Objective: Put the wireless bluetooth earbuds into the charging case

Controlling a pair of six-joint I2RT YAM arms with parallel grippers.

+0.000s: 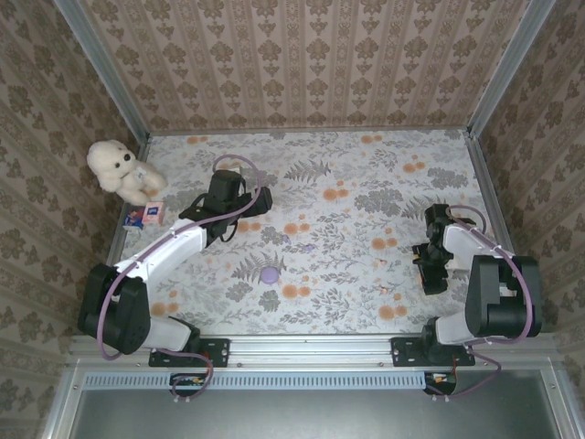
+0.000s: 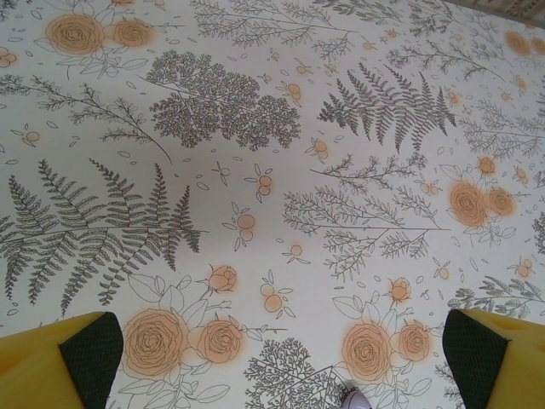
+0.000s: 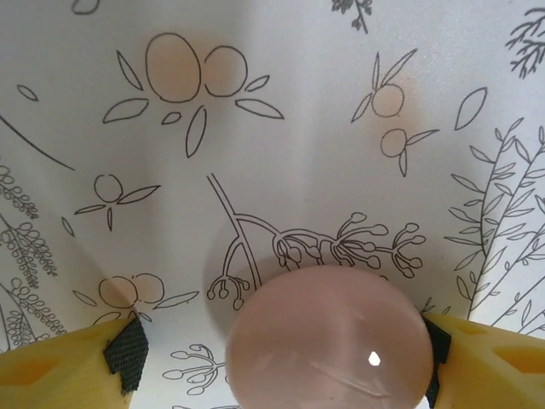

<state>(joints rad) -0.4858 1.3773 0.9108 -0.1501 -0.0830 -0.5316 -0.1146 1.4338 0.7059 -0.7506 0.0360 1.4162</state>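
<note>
From above we see the left arm stretched diagonally across the counter (image 1: 366,165), the left claw (image 1: 227,203) in its far-left part; the right arm is folded back, the right claw (image 1: 430,261) low at the right; a lilac earbud (image 1: 309,248) lies mid-counter, apart from both. At the left wrist the left claw (image 2: 281,358) gapes fully, empty. At the right wrist the right claw (image 3: 281,358) straddles a pink round case (image 3: 328,341), one pad touching it, the other apart.

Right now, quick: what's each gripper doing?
Left gripper: open, holding nothing.
Right gripper: open around the pink round case, not yet clamped.
</note>
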